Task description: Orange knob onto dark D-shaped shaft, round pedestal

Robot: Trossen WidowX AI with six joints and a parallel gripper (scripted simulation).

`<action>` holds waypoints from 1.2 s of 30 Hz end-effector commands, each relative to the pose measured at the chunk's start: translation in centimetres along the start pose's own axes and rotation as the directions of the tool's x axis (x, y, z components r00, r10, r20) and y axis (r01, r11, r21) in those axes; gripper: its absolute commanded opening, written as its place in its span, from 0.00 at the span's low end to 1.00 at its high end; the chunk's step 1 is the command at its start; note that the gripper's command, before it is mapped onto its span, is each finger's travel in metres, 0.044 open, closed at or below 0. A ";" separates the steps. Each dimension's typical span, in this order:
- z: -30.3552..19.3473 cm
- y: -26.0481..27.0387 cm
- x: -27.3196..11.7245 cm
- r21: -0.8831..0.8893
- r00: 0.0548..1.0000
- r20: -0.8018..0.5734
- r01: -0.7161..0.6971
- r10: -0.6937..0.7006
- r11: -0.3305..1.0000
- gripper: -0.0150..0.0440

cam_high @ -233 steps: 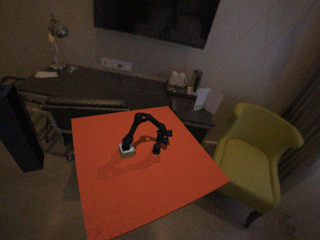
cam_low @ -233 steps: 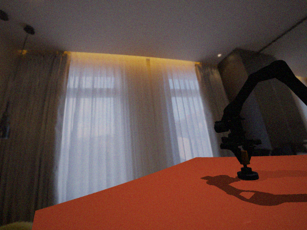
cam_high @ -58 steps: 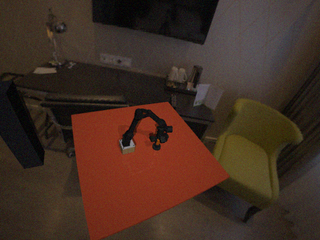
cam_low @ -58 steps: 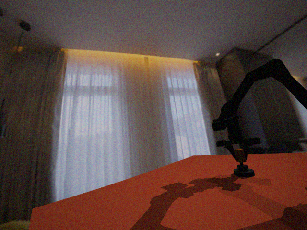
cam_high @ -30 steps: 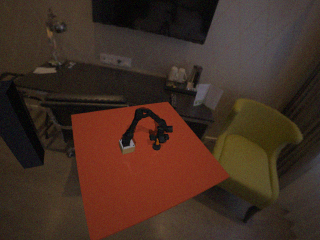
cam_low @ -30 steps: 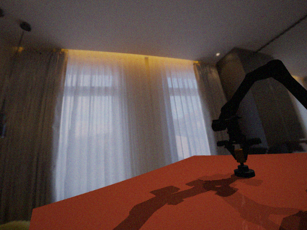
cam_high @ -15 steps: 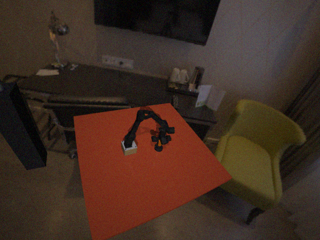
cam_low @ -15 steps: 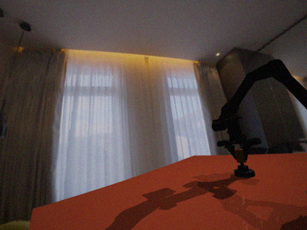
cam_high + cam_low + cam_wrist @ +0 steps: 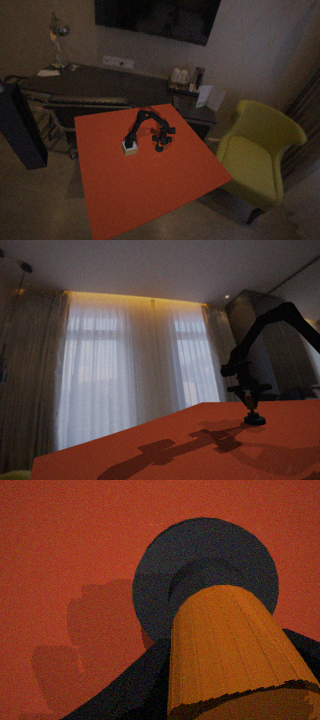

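The orange knob [image 9: 249, 402] [image 9: 230, 645] [image 9: 160, 143] is upright between the fingers of my gripper [image 9: 251, 405], which is shut on it. The round dark pedestal [image 9: 254, 420] [image 9: 160, 555] [image 9: 159, 148] stands on the table under the knob. In the exterior view a short piece of the dark shaft [image 9: 252, 411] shows between the knob's lower end and the pedestal's raised step, so the knob is above the pedestal, not down on it. Whether the shaft's tip is inside the hole cannot be told. The knob hides the shaft in the wrist view, and the flat sides are hidden.
The orange-red table [image 9: 124, 186] [image 9: 180, 436] carries the arm's pale base block [image 9: 130, 151], left of the pedestal in the top view. The arm arches from it over to the pedestal and casts shadows on the table. A yellow chair [image 9: 253, 155] stands beyond the table's right edge.
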State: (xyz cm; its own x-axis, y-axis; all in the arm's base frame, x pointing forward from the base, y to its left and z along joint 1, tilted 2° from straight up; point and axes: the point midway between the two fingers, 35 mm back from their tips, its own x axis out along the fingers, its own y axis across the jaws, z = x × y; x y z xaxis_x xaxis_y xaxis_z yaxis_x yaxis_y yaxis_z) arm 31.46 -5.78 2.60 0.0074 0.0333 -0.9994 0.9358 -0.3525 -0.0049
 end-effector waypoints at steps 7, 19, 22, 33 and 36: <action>0.0 0.4 0.2 0.042 1.000 0.002 -0.009 0.009 0.999 0.25; 0.0 0.3 -0.3 0.067 1.000 0.002 -0.009 0.009 0.998 0.25; 0.0 0.2 -0.3 0.166 1.000 0.002 -0.009 0.009 0.986 0.25; 0.0 0.1 0.3 0.248 1.000 0.002 -0.009 0.009 0.969 0.25; 0.0 0.1 0.2 0.248 1.000 0.002 -0.009 0.009 0.969 0.25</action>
State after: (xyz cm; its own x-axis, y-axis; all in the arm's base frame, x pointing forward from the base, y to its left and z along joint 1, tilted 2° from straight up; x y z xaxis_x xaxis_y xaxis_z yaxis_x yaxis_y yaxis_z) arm 31.36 -5.76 2.35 0.0112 0.0324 -0.9994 0.8213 -0.5703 -0.0093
